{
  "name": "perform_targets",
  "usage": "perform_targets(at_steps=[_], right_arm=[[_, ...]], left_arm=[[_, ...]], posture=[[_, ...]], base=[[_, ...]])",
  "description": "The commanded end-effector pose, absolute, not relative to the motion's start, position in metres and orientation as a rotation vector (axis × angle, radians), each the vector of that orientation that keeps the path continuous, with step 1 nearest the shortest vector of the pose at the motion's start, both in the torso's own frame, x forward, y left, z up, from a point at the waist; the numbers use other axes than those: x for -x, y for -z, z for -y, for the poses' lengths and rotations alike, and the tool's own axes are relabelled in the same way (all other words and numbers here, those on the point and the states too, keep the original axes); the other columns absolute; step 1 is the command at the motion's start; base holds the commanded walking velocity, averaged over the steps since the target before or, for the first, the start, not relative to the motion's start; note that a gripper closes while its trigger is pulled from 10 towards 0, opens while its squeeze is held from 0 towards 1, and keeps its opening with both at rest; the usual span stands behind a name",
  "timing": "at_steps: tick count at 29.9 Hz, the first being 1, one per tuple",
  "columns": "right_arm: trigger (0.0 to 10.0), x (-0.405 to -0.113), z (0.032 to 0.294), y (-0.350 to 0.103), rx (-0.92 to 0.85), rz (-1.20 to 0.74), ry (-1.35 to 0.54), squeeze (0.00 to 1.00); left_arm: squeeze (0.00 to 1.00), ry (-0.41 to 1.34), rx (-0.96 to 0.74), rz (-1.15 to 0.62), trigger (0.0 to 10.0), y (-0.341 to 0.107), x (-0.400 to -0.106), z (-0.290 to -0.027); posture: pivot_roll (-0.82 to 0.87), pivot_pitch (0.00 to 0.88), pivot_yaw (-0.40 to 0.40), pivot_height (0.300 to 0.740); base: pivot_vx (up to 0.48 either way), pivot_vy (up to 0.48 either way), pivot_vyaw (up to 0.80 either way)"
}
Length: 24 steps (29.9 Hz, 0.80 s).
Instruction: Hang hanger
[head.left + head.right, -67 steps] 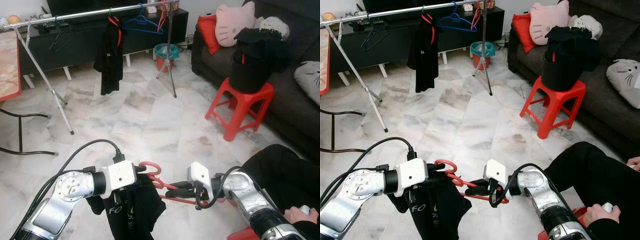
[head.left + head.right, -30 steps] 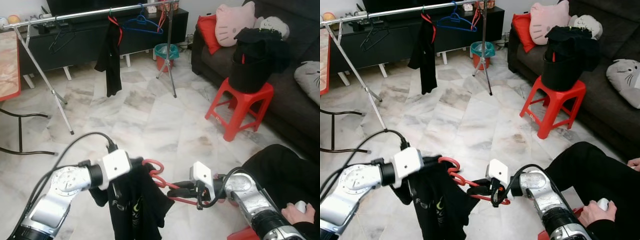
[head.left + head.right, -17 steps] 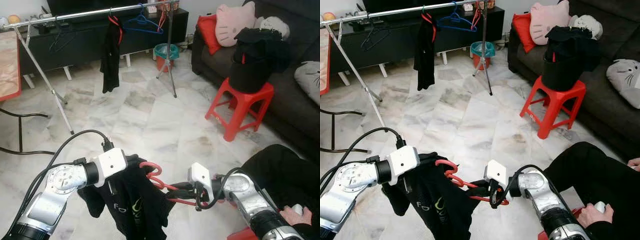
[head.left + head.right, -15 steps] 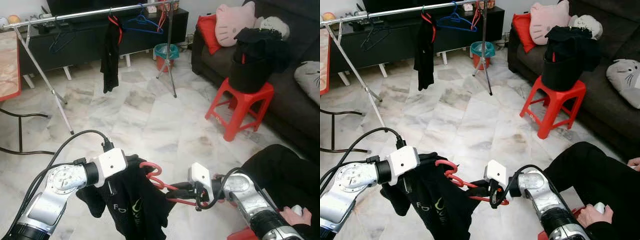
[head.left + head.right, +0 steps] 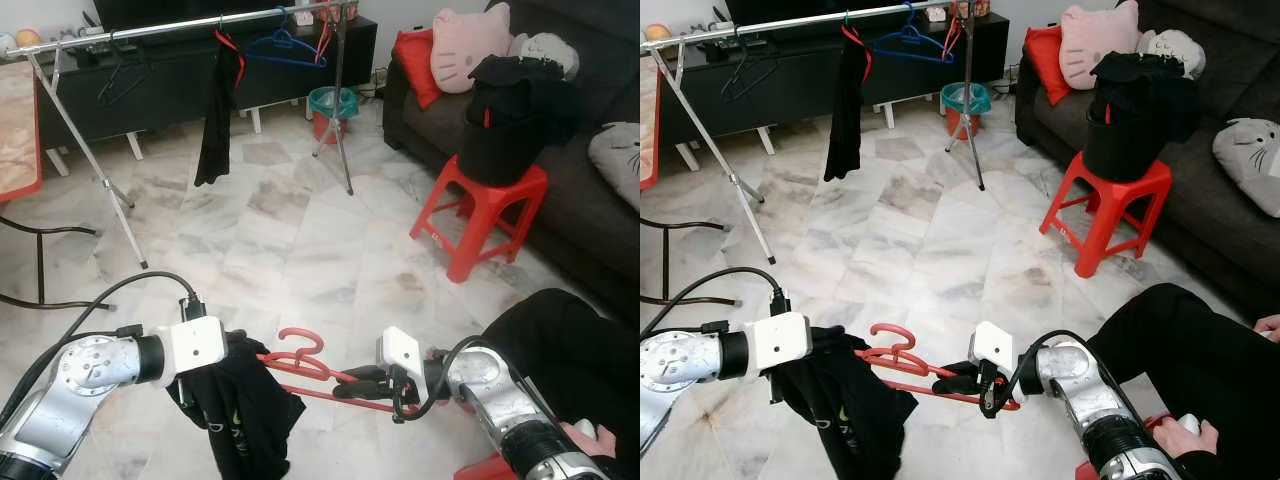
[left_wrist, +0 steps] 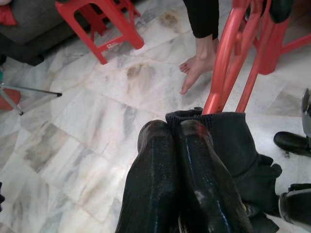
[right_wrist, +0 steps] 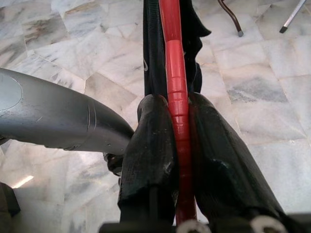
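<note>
Left tool (image 5: 232,352): its two fingers are pressed together on the black garment (image 5: 240,415), at the collar, as the left wrist view shows. The cloth hangs down below this tool.
Hanger (image 5: 300,365): red; it lies almost level between the two tools, with the hook pointing up. Its left end is at the garment, touching or inside the collar; I cannot tell which.
Right tool (image 5: 352,381): its fingers pinch the red bar of the hanger on both sides, seen clearly in the right wrist view.
Step in hand: I judge the garment is being put on the hanger, and the hanging on the rail (image 5: 170,28) is not yet done.
How to do it well: the right tool should keep the bar firm and level, while the left tool pulls the collar over the hanger's end without letting the cloth slip.
Rail: it stands far ahead of both tools, already with a dark garment (image 5: 217,115) and a blue hanger (image 5: 285,45), so walking will be needed.
Person: legs in black sit just beside the right tool; take care there.
</note>
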State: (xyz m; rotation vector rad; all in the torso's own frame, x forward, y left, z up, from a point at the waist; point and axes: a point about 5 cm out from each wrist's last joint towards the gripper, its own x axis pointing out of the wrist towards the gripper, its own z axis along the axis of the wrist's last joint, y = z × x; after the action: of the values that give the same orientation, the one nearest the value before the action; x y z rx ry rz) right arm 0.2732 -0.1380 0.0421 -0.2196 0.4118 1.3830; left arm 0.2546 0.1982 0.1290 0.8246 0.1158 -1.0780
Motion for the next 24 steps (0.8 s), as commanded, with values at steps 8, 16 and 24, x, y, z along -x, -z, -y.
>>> perform_targets(at_steps=[8, 16, 24], right_arm=[[0.0, -0.277, 0.137, -0.050, 0.250, -0.366, -1.392, 0.00], [0.0, -0.277, 0.137, -0.050, 0.252, -0.366, -1.389, 0.00], [0.0, -0.279, 0.145, -0.047, 0.275, -0.385, -1.333, 0.00]], left_arm=[[0.00, 0.926, -0.866, -0.087, 0.0, -0.136, -0.268, -0.222], [0.00, 0.939, -0.923, -0.140, 0.0, -0.125, -0.265, -0.231], [0.00, 0.928, -0.978, -0.158, 0.0, -0.127, -0.262, -0.247]], posture=[[0.07, 0.058, -0.036, 0.740], [0.07, 0.060, -0.036, 0.740], [0.07, 0.063, -0.035, 0.740]], base=[[0.000, 0.000, 0.00], [0.000, 0.000, 0.00], [0.000, 0.000, 0.00]])
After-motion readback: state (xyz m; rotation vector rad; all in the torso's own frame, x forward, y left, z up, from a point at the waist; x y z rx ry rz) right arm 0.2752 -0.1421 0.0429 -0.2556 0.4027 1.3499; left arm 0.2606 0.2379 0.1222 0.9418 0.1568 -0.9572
